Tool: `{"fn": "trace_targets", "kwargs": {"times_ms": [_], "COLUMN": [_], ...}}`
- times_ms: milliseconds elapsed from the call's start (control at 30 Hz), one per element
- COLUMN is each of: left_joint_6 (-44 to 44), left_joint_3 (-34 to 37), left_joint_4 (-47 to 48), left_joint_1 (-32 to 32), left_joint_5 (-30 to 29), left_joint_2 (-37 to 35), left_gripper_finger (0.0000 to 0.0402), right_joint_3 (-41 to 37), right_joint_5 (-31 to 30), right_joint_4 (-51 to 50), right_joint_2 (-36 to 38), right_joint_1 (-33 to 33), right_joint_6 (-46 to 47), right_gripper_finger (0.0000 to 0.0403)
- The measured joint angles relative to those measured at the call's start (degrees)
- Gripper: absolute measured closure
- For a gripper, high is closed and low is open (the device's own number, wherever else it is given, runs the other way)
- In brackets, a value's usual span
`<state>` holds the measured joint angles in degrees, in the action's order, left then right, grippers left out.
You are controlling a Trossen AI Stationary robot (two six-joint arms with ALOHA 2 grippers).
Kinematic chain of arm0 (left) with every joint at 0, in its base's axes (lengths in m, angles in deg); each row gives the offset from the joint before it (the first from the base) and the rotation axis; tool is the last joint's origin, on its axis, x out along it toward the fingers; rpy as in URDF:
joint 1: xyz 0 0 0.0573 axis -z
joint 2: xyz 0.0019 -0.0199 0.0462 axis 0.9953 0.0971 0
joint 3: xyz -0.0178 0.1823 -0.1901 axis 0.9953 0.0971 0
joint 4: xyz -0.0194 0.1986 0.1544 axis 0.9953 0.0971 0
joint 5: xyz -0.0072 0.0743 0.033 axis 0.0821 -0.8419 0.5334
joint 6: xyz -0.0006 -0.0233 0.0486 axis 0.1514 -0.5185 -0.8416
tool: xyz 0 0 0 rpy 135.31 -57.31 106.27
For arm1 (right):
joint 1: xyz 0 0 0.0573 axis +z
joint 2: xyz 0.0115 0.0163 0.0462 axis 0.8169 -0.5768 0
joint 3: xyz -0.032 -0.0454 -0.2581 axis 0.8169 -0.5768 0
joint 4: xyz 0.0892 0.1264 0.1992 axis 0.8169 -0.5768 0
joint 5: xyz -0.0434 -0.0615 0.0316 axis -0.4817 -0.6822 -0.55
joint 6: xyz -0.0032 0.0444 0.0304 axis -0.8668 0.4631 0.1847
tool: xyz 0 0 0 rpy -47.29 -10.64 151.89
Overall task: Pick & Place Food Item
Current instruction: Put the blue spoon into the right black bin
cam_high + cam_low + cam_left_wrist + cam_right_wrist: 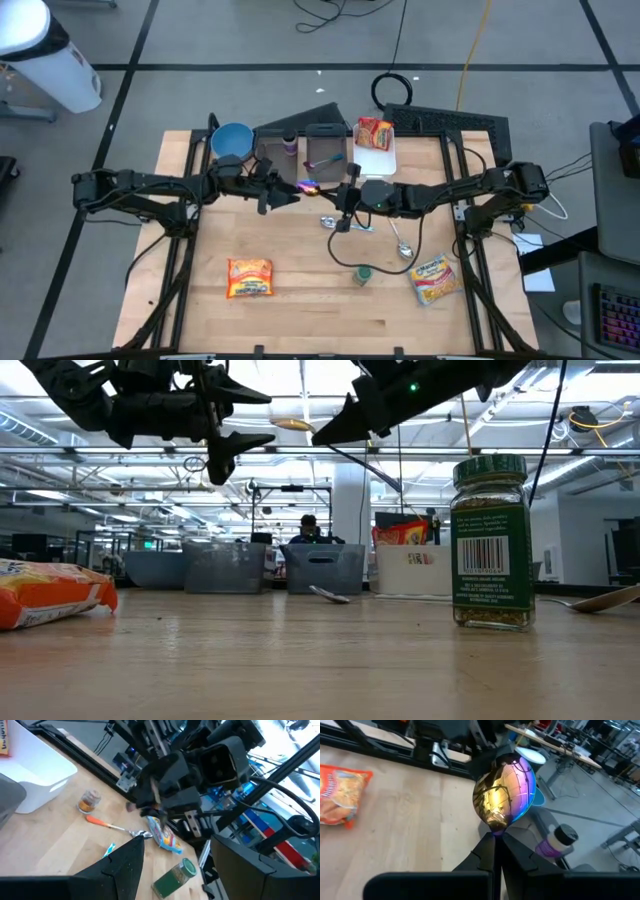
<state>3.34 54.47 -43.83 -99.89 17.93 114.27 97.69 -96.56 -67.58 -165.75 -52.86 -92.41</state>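
Observation:
My right gripper (335,192) hangs above the table's middle, shut on an iridescent spoon (506,790) whose bowl sticks out past the fingertips. My left gripper (281,192) stands open and level just to the left of that bowl (311,185), apart from it. Both show high in the low view, the left gripper (243,420) facing the right gripper (325,430). An orange food packet (250,277) lies flat near the front left. A yellow packet (433,279) lies at the front right. A green-lidded spice jar (490,545) stands upright between them. My right gripper pinches the spoon's neck (495,831), just below the bowl, between its two shut fingers. The fingers come nearly level from the table's right and lie along the spoon. The bowl points toward my left gripper, and the spoon is lifted clear of the table.
A blue bowl (232,140), grey bins (322,146) and a white bin (376,158) with a red-yellow packet (374,129) line the far edge. Loose spoons (400,246) and an orange-handled utensil (102,823) lie mid-table. Bare wood shows along the near edge.

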Motion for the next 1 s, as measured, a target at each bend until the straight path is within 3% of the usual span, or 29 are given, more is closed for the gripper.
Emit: {"fn": "trace_targets", "kwargs": {"times_ms": [267,733,1000], "left_joint_6": [0.3,0.3,-1.2], "left_joint_3": [0.0,0.0,-2.5], "left_joint_4": [0.0,0.0,2.9], "left_joint_1": [0.0,0.0,0.1], "left_joint_5": [-3.0,-3.2,-2.8], "left_joint_2": [0.0,0.0,0.0], "left_gripper_finger": [0.0163,0.0163,0.0163], "right_joint_3": [0.0,0.0,0.1], "right_joint_5": [0.1,0.3,1.5], "right_joint_4": [-0.2,-1.0,2.8], "right_joint_2": [0.0,-0.1,-4.7], "right_joint_1": [0.8,0.4,-0.4], "right_joint_6": [-1.0,-1.6,-1.6], "right_gripper_finger": [0.0399,0.0399,0.0399]}}
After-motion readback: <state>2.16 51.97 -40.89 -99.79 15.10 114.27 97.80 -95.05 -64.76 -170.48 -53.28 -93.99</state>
